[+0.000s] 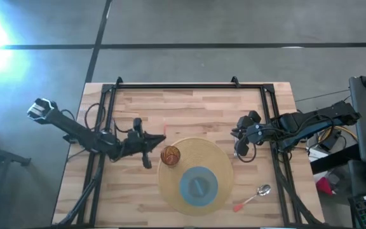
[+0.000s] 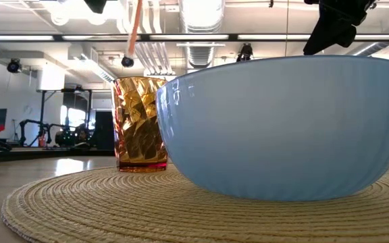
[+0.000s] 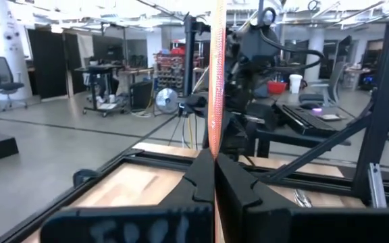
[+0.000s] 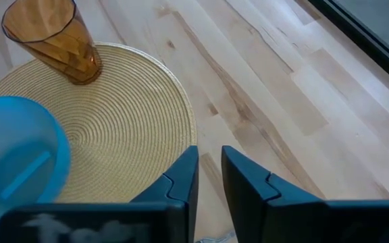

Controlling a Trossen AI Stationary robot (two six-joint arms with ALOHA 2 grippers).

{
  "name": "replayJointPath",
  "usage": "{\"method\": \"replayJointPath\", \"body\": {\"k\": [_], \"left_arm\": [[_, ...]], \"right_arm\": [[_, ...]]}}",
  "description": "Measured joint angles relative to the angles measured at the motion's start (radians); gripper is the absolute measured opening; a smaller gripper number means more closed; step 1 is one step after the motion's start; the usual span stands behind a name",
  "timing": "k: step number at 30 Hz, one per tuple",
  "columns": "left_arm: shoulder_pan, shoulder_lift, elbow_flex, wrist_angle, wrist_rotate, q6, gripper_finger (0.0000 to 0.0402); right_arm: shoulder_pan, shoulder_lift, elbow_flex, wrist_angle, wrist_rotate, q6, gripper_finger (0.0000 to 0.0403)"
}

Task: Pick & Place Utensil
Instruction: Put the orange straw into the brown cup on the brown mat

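My left gripper [image 1: 150,144] is over the table's middle left, beside the amber cup [image 1: 170,154], and is shut on a thin orange utensil handle [image 3: 215,81]. In the low view the handle [image 2: 134,27] hangs from above over the cup [image 2: 140,125]. The cup and a blue bowl [image 1: 199,184] stand on a round woven mat [image 1: 218,156]. A spoon with a red handle [image 1: 253,198] lies on the table right of the mat. My right gripper [image 1: 239,150] is open and empty above the mat's right edge; it also shows in the right wrist view [image 4: 209,179]. My left gripper pinches the orange handle [image 3: 215,138] between its two fingers. The fingers lie across the handle, which runs on past them. The utensil is lifted clear of the table, and its lower end [image 2: 131,47] hangs above the cup. The left wrist view cuts off the utensil's other end.
A black frame [image 1: 189,86] runs along the table's far edge and down both sides. Bare wood [image 1: 189,111] lies between the frame and the mat. Cables [image 1: 94,117] lie near the left arm.
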Motion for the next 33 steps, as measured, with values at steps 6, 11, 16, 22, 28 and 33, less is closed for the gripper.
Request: {"method": "replayJointPath", "body": {"k": [6, 11, 16, 22, 28, 33], "left_arm": [[0.000, 0.109, 0.000, 0.123, 0.000, 0.008, 0.0000], [0.000, 0.195, 0.000, 0.189, 0.000, -0.002, 0.0000], [0.000, 0.254, 0.000, 0.200, -0.047, -0.042, 0.0000], [0.000, 0.309, -0.010, 0.206, -0.112, -0.091, 0.0000], [0.000, 0.355, -0.014, 0.206, -0.169, -0.134, 0.0000], [0.000, 0.406, -0.014, 0.204, -0.192, -0.209, 0.0000]], "right_arm": [[0.000, 0.000, 0.000, 0.000, 0.000, -0.003, 0.0063], [0.000, 0.000, 0.000, 0.000, 0.000, -0.002, 0.0056], [0.000, 0.000, 0.000, 0.000, 0.000, 0.000, 0.0055], [0.000, 0.000, 0.000, 0.000, 0.000, 0.000, 0.0060], [0.000, 0.000, 0.000, 0.000, 0.000, 0.000, 0.0061], [0.000, 0.000, 0.000, 0.000, 0.000, 0.000, 0.0053]]}}
